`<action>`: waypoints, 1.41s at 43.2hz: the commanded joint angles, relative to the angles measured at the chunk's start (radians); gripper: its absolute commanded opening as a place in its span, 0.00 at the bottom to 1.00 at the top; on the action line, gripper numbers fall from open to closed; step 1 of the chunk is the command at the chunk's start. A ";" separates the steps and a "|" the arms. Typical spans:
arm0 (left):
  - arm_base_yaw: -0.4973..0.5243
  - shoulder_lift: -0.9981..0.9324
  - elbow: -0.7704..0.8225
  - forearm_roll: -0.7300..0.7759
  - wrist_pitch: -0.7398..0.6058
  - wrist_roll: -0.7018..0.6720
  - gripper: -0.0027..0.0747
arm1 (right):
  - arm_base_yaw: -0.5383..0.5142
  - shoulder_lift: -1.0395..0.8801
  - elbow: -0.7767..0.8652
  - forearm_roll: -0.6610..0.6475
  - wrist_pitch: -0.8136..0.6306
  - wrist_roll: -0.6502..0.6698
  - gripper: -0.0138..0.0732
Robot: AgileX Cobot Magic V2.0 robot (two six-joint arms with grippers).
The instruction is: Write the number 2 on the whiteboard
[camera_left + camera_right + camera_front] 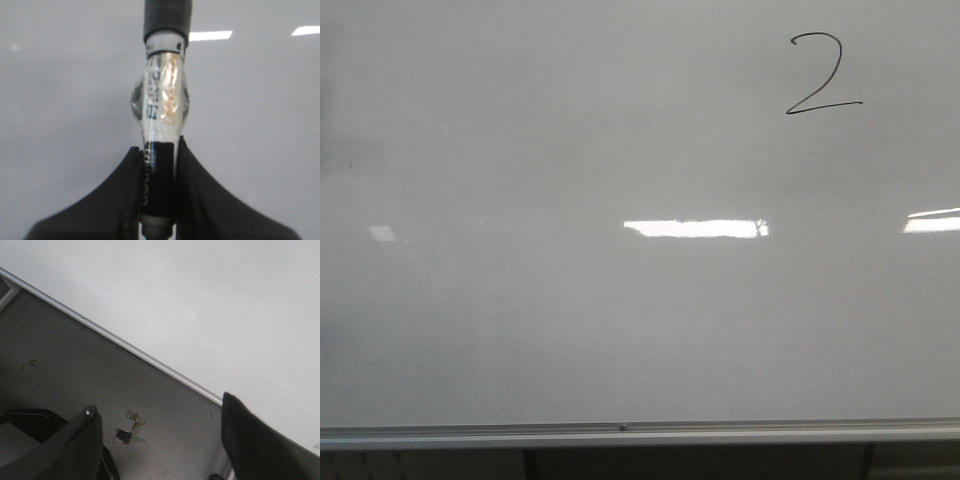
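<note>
The 2 [824, 73] is complete, drawn in thin black line at the upper right of the board [570, 300] in the front view; rail [640, 433] along the lower edge. Left wrist view: left gripper [159, 167] clamped on a marker [162, 100], pointing at the board. Right wrist view: right gripper [160, 422] spread wide, holding nothing, over grey floor [75, 365] beside the board's edge

Grey floor [65, 365], stained; scrap of debris [124, 436].
</note>
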State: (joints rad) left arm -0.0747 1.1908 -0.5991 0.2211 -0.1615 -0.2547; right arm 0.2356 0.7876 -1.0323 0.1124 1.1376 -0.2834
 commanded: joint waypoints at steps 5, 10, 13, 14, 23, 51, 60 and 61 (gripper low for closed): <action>0.015 0.116 -0.023 -0.014 -0.219 -0.010 0.10 | -0.007 -0.002 -0.022 0.000 -0.056 0.003 0.76; 0.051 0.193 -0.030 -0.026 -0.284 -0.010 0.10 | -0.007 -0.002 -0.022 0.000 -0.051 0.003 0.76; 0.061 0.233 -0.039 -0.021 -0.314 -0.010 0.10 | -0.007 -0.002 -0.022 0.000 -0.048 0.003 0.76; 0.061 0.244 -0.045 -0.021 -0.316 -0.010 0.10 | -0.007 -0.002 -0.022 0.000 -0.048 0.003 0.76; 0.061 0.328 -0.087 -0.019 -0.354 -0.010 0.22 | -0.007 -0.002 -0.022 0.001 -0.047 0.003 0.76; 0.059 0.121 -0.134 0.042 0.129 -0.010 0.53 | -0.007 -0.003 -0.022 0.000 -0.054 0.164 0.76; -0.020 -0.092 -0.214 0.027 0.509 0.056 0.53 | -0.007 -0.041 -0.017 -0.001 -0.091 0.179 0.76; -0.037 -0.112 -0.218 0.024 0.542 0.072 0.53 | -0.007 -0.049 -0.013 -0.001 -0.100 0.179 0.76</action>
State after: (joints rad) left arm -0.0608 1.1686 -0.7632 0.2603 0.3100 -0.2259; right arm 0.2356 0.7674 -1.0301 0.1124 1.1227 -0.1119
